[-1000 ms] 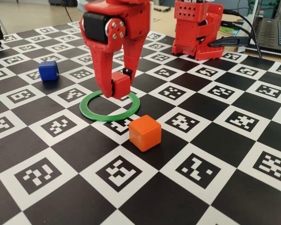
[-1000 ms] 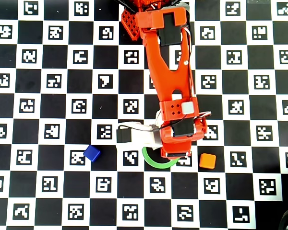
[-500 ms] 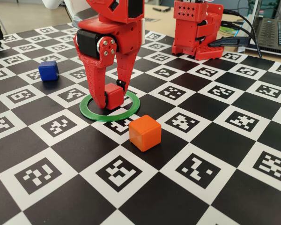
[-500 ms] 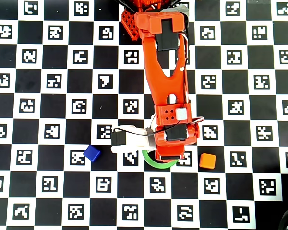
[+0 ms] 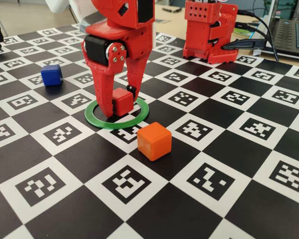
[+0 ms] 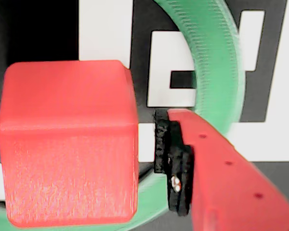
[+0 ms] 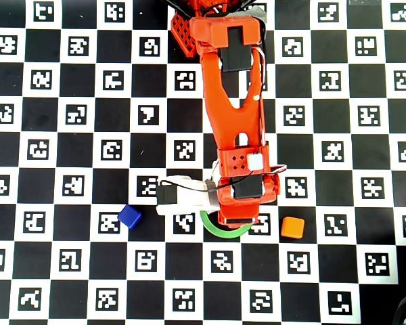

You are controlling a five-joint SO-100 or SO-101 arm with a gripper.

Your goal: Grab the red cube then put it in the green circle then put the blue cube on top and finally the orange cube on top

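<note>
In the fixed view the red cube (image 5: pixel 122 101) sits low between the two fingers of the claw (image 5: pixel 119 104), inside the green circle (image 5: pixel 117 114), left of the middle of the frame. In the overhead view the arm covers the red cube, and only the lower curve of the green circle (image 7: pixel 223 232) peeks out below it. The wrist view shows what the others do not. There the red cube (image 6: pixel 70 144) fills the left half of the frame. A thin gap shows between the cube and the black pad on the red finger (image 6: pixel 231 183) at the lower right. The other finger is out of that frame. So I cannot tell if the claw is squeezing the cube or has let go.

The red cube is small, solid red, with soft rounded edges and fine lines on its faces. The green circle (image 6: pixel 216 62) is a flat ring that curves behind the cube, from the top of the wrist view down to the bottom. Whether the cube rests on the counter (image 5: pixel 229 164) or hangs just above it is not clear.

The orange cube (image 5: pixel 154 141) lies just outside the ring, toward the lower right in the fixed view. The blue cube (image 5: pixel 52 74) lies well apart at the left. The counter is covered in black and white squares with small marks.
</note>
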